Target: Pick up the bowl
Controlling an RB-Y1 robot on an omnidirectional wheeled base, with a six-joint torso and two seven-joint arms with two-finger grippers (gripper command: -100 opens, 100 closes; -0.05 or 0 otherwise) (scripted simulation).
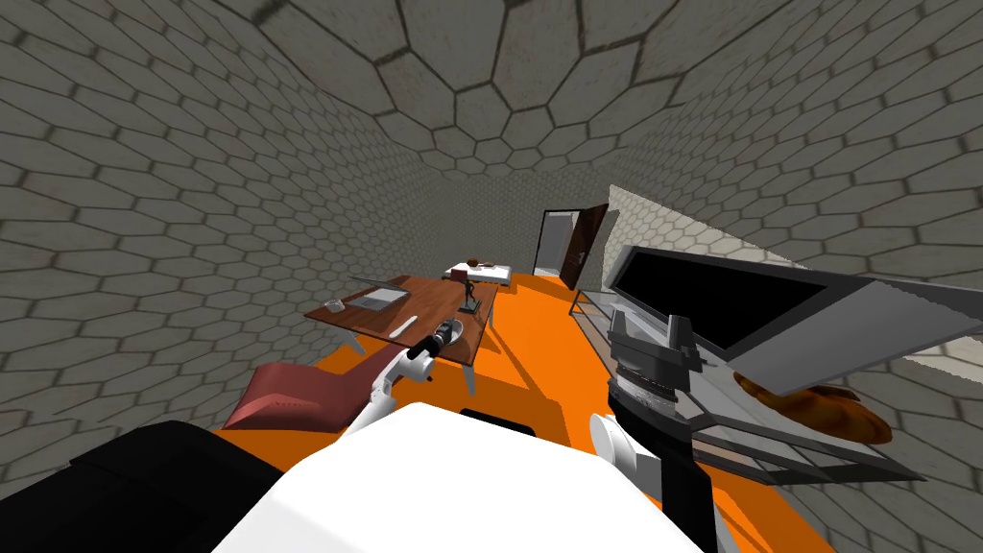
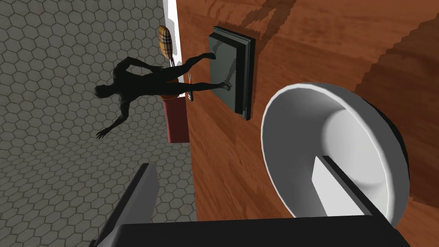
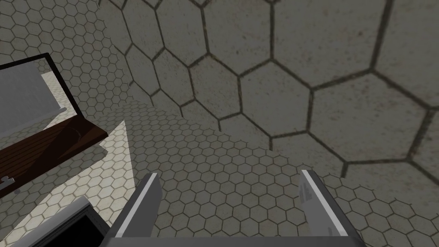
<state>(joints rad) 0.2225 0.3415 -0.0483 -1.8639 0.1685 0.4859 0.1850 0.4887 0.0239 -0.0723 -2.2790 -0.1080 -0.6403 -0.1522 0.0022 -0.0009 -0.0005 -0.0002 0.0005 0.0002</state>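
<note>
The bowl (image 2: 343,141) is white and grey and stands on a brown wooden table (image 2: 300,38), near its edge. My left gripper (image 2: 240,193) is open and straddles the bowl's near rim. One of its fingers (image 2: 336,193) is inside the bowl; the other is outside, beyond the table's edge. In the head view the left gripper (image 1: 437,339) reaches over the table's near corner to the bowl (image 1: 455,329). My right gripper (image 1: 662,336) is raised at the right, and its wrist view shows the gripper (image 3: 231,208) open with nothing between the fingers.
A dark figurine (image 2: 145,81) on a dark square base (image 2: 231,73) stands on the table just past the bowl. A laptop (image 1: 376,296) lies at the table's far left. A reddish chair (image 1: 288,398) is at the near left, and a grey shelf unit (image 1: 797,317) at the right.
</note>
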